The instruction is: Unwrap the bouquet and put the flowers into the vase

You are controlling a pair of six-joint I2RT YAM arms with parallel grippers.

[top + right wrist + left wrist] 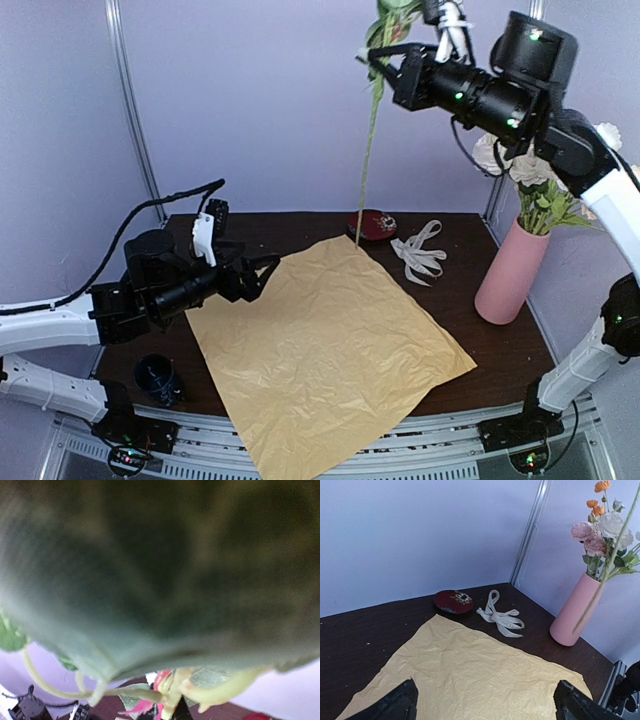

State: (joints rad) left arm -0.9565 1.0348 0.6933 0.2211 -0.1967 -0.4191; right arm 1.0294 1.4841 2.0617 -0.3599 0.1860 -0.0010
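The right claw point(382, 62), raised high over the back of the tabletop point(500, 345), is pressed together on a single flower point(368, 150). Its long green stem hangs down, and its lower end is near the dark red dish point(372, 225). The left claw point(262, 275) hovers spread wide and empty at the left edge of the tan wrapping paper point(325, 345), which lies unfolded and flat. A cream ribbon point(420, 250) lies loose between the dish and the pink vase point(512, 272). The vase stands upright at the right and holds white, pink and orange flowers point(600, 527). A small blue cup point(158, 378) sits at the near left corner.
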